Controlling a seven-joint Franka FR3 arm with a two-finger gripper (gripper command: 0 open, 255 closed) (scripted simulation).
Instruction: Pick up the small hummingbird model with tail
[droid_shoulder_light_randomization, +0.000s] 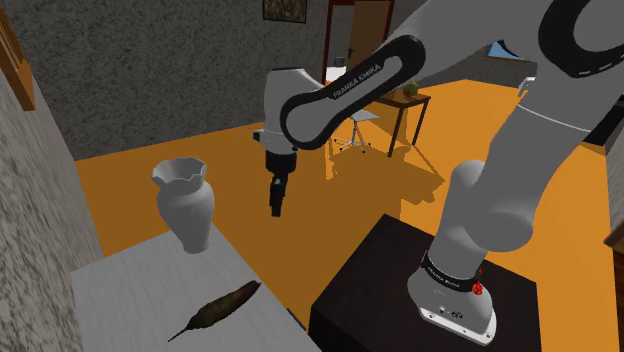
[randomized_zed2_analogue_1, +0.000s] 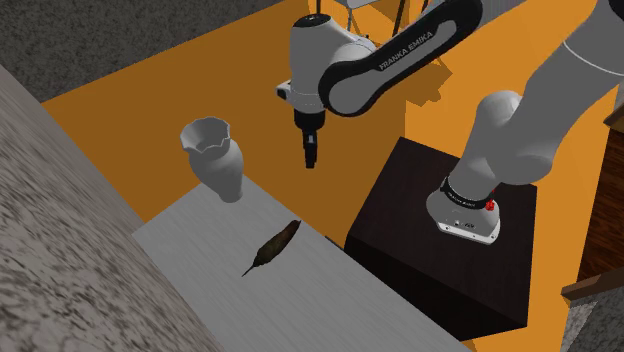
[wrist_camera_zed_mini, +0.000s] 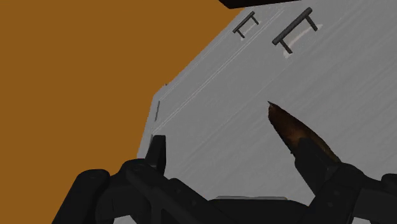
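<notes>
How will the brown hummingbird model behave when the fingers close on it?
Lying flat and slim, the hummingbird model looks light and probably will not roll. Its thin, pointed tail may be fragile, so a grip on the thicker body seems safer. Its low profile on the grey top could make it slide away.

Light: uneven across all three views, and dimmer in the wrist view.

Shoulder view: you see the floor (droid_shoulder_light_randomization: 140, 165) as saturated orange. It carries a darker, hard-edged shadow patch below the arm (droid_shoulder_light_randomization: 340, 95). The vase (droid_shoulder_light_randomization: 187, 205) shades softly from pale to grey across its body. The walls (droid_shoulder_light_randomization: 40, 200) show a coarse speckle and dim toward the top.

Wrist view: the table (wrist_camera_zed_mini: 210, 121) renders flat grey with fine streaks. The gripper (wrist_camera_zed_mini: 232, 149) reads near-black, with little surface detail.

Edges look crisp to you, corner to corner.
</notes>
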